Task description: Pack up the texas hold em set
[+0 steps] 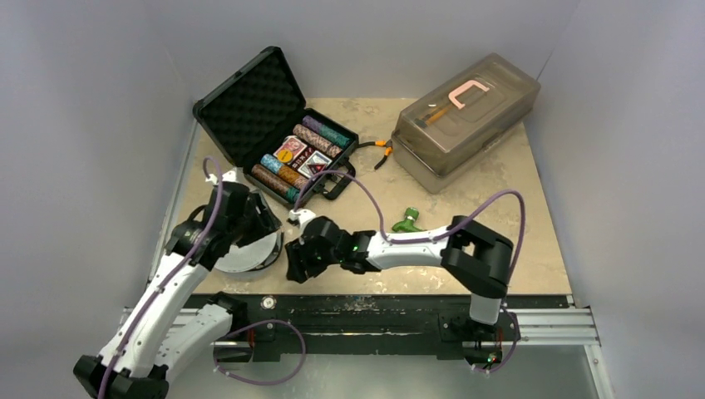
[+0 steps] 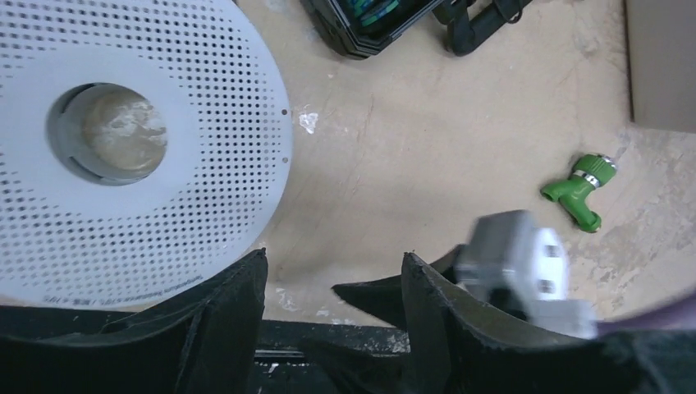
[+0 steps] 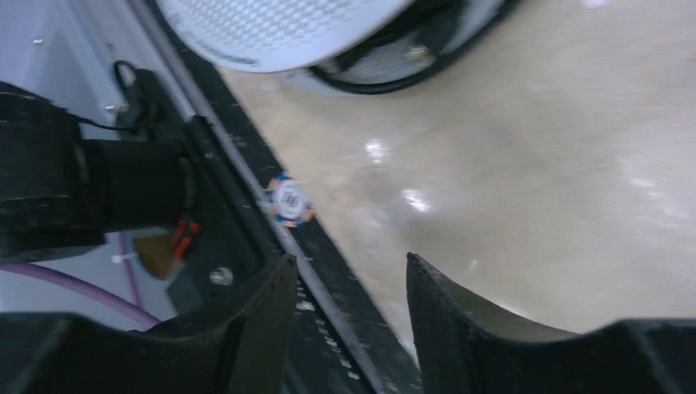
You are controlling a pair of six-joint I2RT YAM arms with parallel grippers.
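The black hard case stands open at the back left, foam-lined lid up. Its tray holds rows of coloured poker chips and card decks. One loose blue, orange and white chip lies at the table's front edge beside the black rail. My right gripper hovers open just short of it, with nothing between its fingers; from above it sits at the front middle. My left gripper is open and empty too, next to a white perforated disc.
A large translucent grey box fills the back right. Orange-handled pliers lie between it and the case. A green toy faucet lies right of centre. The white disc rests at the front left, under the left arm.
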